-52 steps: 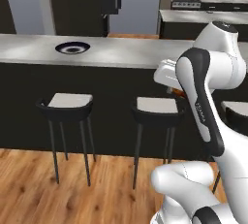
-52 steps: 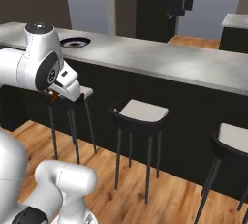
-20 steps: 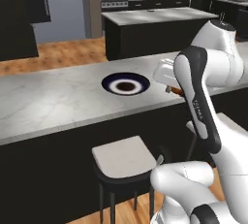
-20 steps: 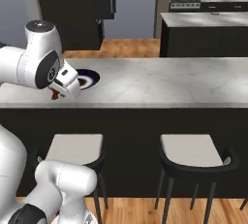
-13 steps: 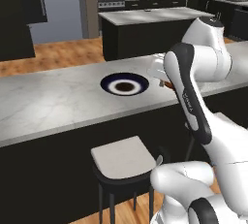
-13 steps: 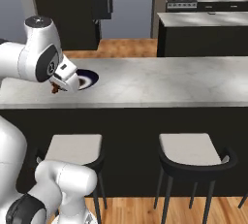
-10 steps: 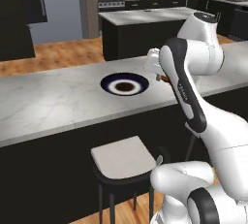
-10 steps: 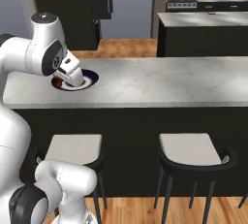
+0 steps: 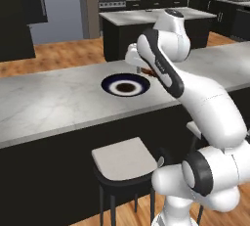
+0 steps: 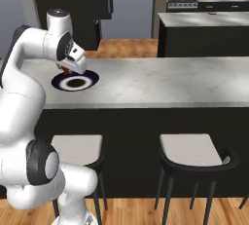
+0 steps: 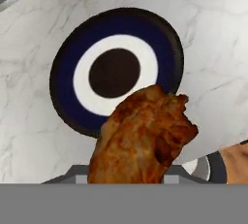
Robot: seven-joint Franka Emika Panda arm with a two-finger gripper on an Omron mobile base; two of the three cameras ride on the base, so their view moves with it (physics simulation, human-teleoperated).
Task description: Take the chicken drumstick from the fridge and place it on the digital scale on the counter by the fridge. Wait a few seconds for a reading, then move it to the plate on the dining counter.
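— Where is the drumstick (image 11: 141,138) right now?

— In my gripper (image 9: 146,70), clamped between the jaws and hanging in the air over the desk (image 9: 53,102), just beside the plate (image 9: 126,85). In the hand view it covers part of the plate's dark rim. In the left base view only a sliver of brown shows below my wrist.

— Which way does it point?

— Seen from my hand, its long axis runs away from my fingers toward the plate, with a slight lean to the side. The thick, ragged end is the far one, nearest the plate; the end at my fingers is hidden at the bottom of that view.

— And the plate itself?

— Flat on the desk, about midway between the far long edge and the edge with the stools. It has a navy rim, a white ring and a dark round centre, with nothing lying on it.

— What about the surface and the room?

— The desk is a long grey-white marbled top over a plain black front. Pale-seated stools (image 10: 192,158) on black legs stand tucked against that front. Beyond it are a wooden floor (image 9: 58,56), a dark island (image 9: 146,27) with a pale top, and black cabinets along the back wall carrying small appliances too far off to identify.
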